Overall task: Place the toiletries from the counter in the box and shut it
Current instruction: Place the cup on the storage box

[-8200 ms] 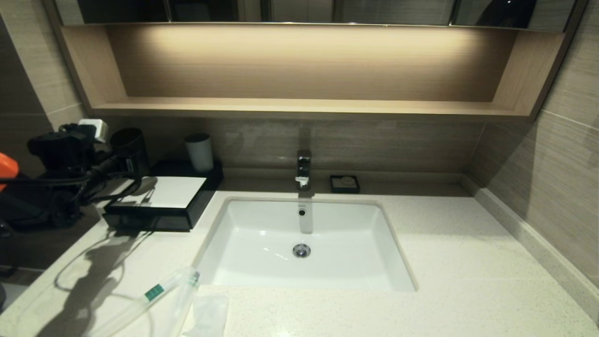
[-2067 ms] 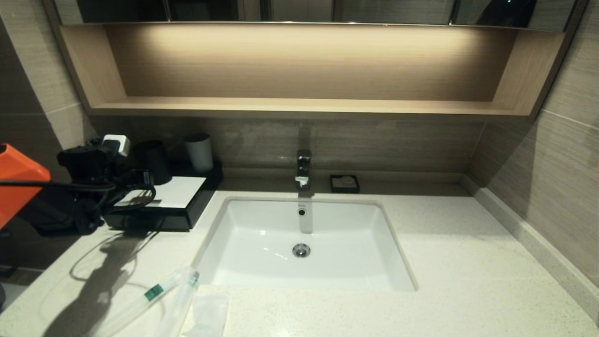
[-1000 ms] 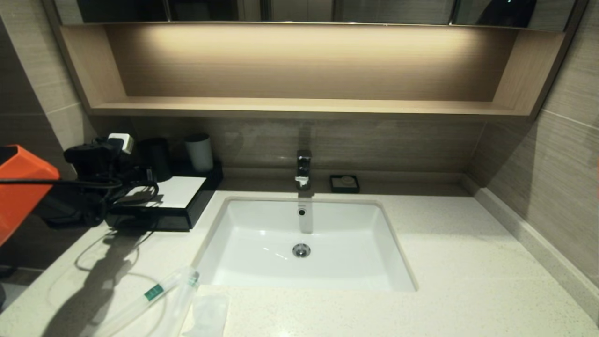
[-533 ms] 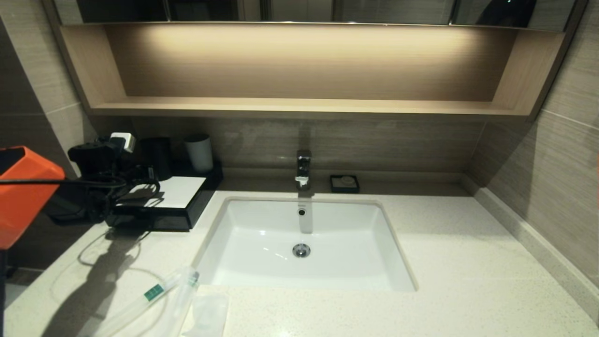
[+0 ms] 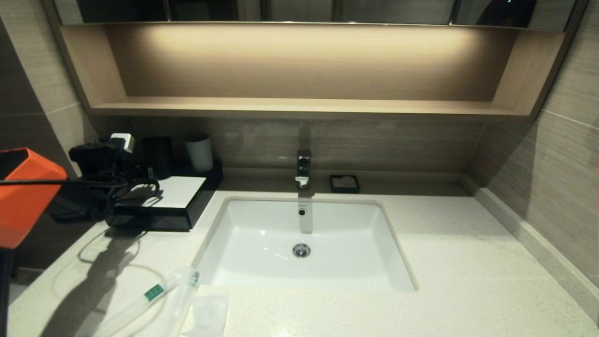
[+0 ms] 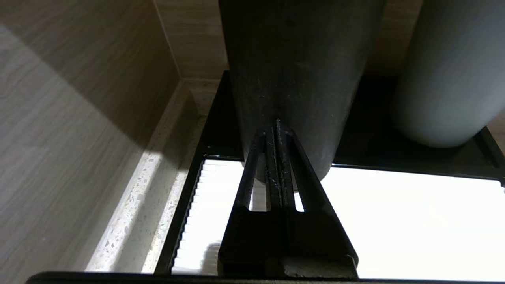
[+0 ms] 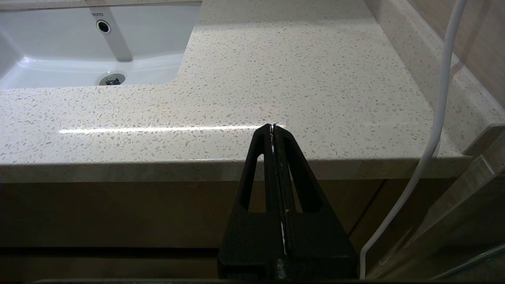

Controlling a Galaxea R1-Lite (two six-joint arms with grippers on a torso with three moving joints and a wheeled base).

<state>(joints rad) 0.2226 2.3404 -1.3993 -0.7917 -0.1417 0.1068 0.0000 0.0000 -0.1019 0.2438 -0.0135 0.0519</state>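
Black and shut tight on nothing, the left hand (image 6: 277,123) sits over the box (image 5: 174,193), touching the dark cup (image 6: 300,79), far from the long packets (image 5: 154,292).

2 cups (image 5: 199,152) – dark, pale, chrome faucet (image 5: 303,169), soap dish (image 5: 345,183)

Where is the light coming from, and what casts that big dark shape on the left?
Head view: a strip lights the wooden shelf; the left arm's shadow falls across the counter. Left wrist view: the box top glares white. Right wrist view: a bright streak on the counter.
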